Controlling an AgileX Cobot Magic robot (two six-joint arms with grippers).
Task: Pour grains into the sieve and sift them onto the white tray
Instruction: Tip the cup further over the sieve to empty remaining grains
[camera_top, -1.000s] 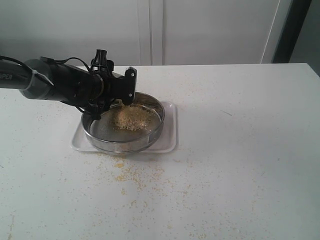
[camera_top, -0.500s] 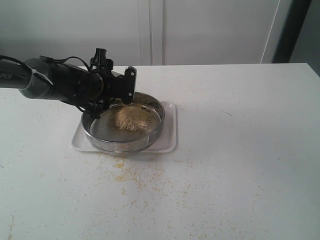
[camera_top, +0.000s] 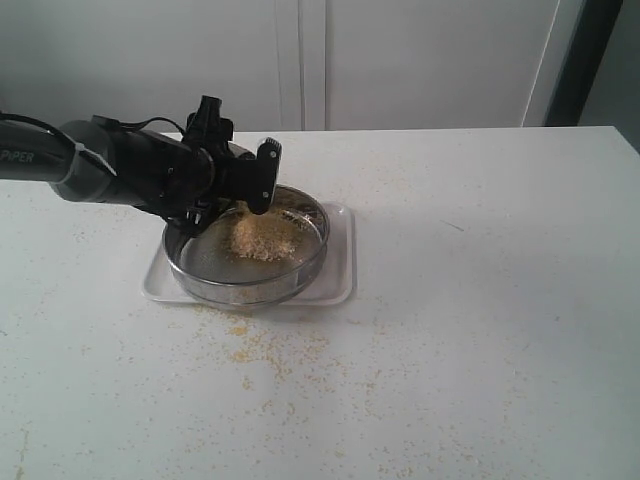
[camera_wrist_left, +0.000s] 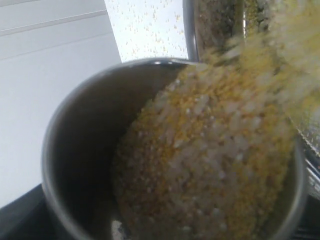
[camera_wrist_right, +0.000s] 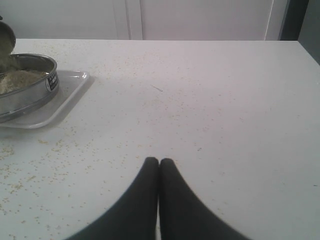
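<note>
Steel sieve (camera_top: 250, 291) beneath left tool (camera_top: 236, 198), cup (camera_wrist_left: 75, 150) gripped

Soft even light; close grains (camera_wrist_left: 215, 150) blurred

Left arm (camera_top: 85, 165): rounded cylindrical link in a grey shell, with white lettering (camera_top: 15, 157) reading "PiPER" at the frame's edge. The forward section is matte black and blocky, built of stacked housings. Thin black cables (camera_top: 150, 122) loop above the joint. A small black bracket (camera_top: 210, 115) juts from the wrist's upper side. One flat black finger (camera_top: 264, 172) with a notched top edge shows at the front.

Right gripper (camera_wrist_right: 159, 163): two smooth matte black fingers (camera_wrist_right: 145, 200), broad at the root, tapering to rounded tips.
</note>
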